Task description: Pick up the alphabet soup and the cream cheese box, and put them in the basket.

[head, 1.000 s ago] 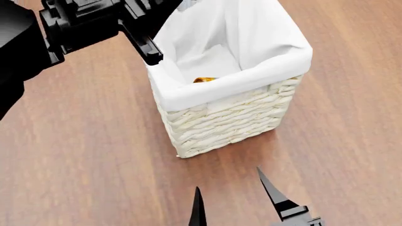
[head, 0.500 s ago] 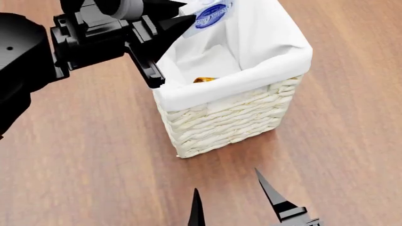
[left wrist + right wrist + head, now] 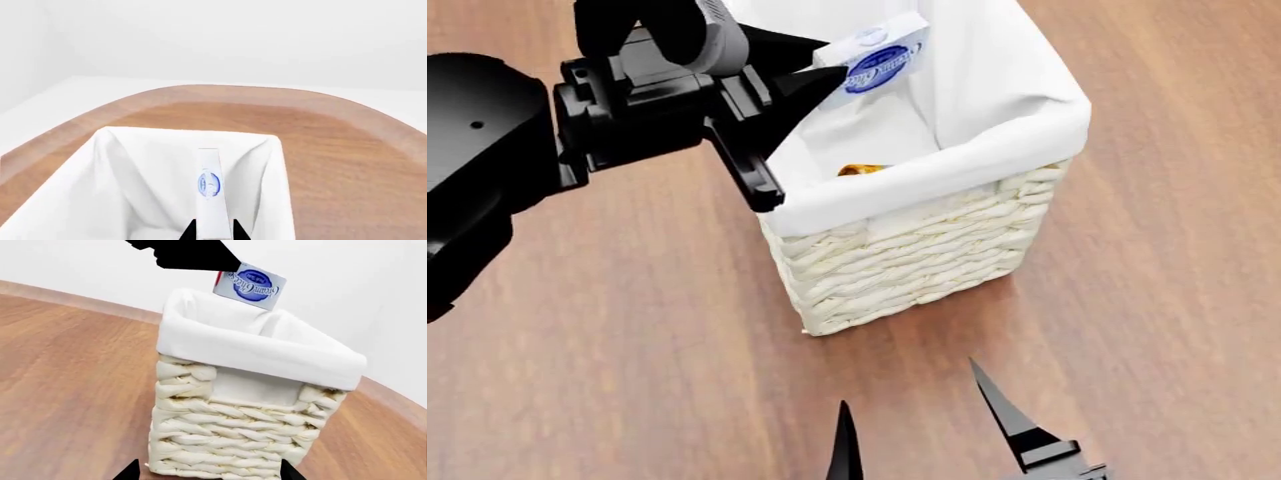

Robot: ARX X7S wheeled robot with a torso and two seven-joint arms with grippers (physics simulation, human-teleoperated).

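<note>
The wicker basket [image 3: 908, 255] with white cloth lining stands on the wooden table; it also shows in the right wrist view [image 3: 240, 440] and in the left wrist view [image 3: 133, 180]. My left gripper [image 3: 814, 70] is shut on the cream cheese box [image 3: 881, 60] and holds it over the basket's opening. The box also shows in the left wrist view [image 3: 209, 185] and in the right wrist view [image 3: 250, 285]. A yellow-orange bit of the alphabet soup [image 3: 861, 170] shows inside the basket. My right gripper [image 3: 914, 435] is open and empty, in front of the basket.
The wooden table [image 3: 587, 330] spreads around the basket. Its curved far edge [image 3: 373, 112] and a white wall show beyond the basket in the left wrist view.
My left gripper has moved right and toward me with the cream cheese box, which came into view above the basket's opening. The right gripper has stayed still.
</note>
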